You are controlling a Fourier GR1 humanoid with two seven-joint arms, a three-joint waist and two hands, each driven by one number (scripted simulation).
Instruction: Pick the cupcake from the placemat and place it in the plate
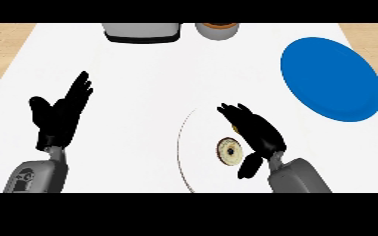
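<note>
So the cupcake (pixel 229 151) is sitting lower centre of the frame, on the white round placemat (pixel 193 150), and we're seeing it from straight above. Our right hand (pixel 257 132) is hovering just to the right of it, fingers curving down toward the upper left, thumb hanging below, nothing clamped between them as far as we're seeing. Can't tell if it's touching the cupcake or just beside it. The blue plate (pixel 328 78) is lying well apart in the upper right. Our left hand (pixel 59 112) is resting at the left side, fingers up and spread apart. At the top edge we're catching a grey appliance (pixel 141 31) and a small cup (pixel 217 29) beside it.
</note>
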